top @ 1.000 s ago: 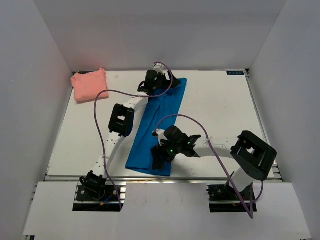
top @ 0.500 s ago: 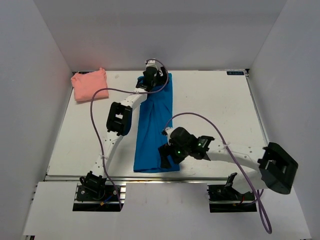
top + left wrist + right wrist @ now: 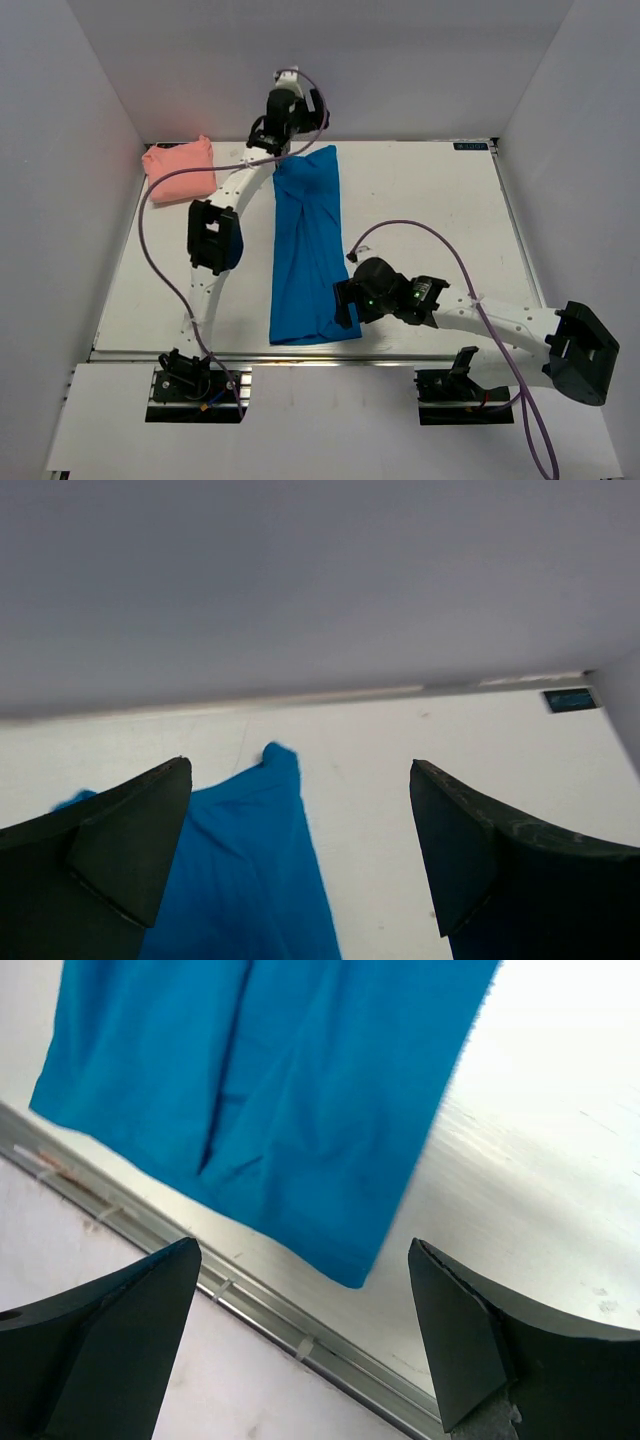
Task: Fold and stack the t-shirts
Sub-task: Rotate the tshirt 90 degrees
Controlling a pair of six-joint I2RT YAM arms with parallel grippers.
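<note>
The bright blue t-shirt (image 3: 308, 245) lies flat as a long narrow strip running from the back of the table to its front edge. The salmon pink t-shirt (image 3: 181, 170) is a small folded bundle at the back left corner. My left gripper (image 3: 272, 135) hangs open above the blue shirt's far end, near the back wall. In the left wrist view the left gripper (image 3: 300, 780) is empty, with the blue cloth (image 3: 230, 880) below and to its left. My right gripper (image 3: 345, 303) is open just right of the shirt's near corner. In the right wrist view the right gripper (image 3: 305, 1250) holds nothing, above the blue shirt's corner (image 3: 270, 1090).
The table's metal front rail (image 3: 270, 1320) runs just below the shirt's near end. White walls close in the back and both sides. A purple cable (image 3: 440, 250) loops over the right half of the table. A small blue label (image 3: 570, 698) sits at the back right edge.
The blue shirt swung from a slant to a nearly straight strip. My left gripper rose and moved back-left off its far end. My right gripper shifted right, off its near end.
</note>
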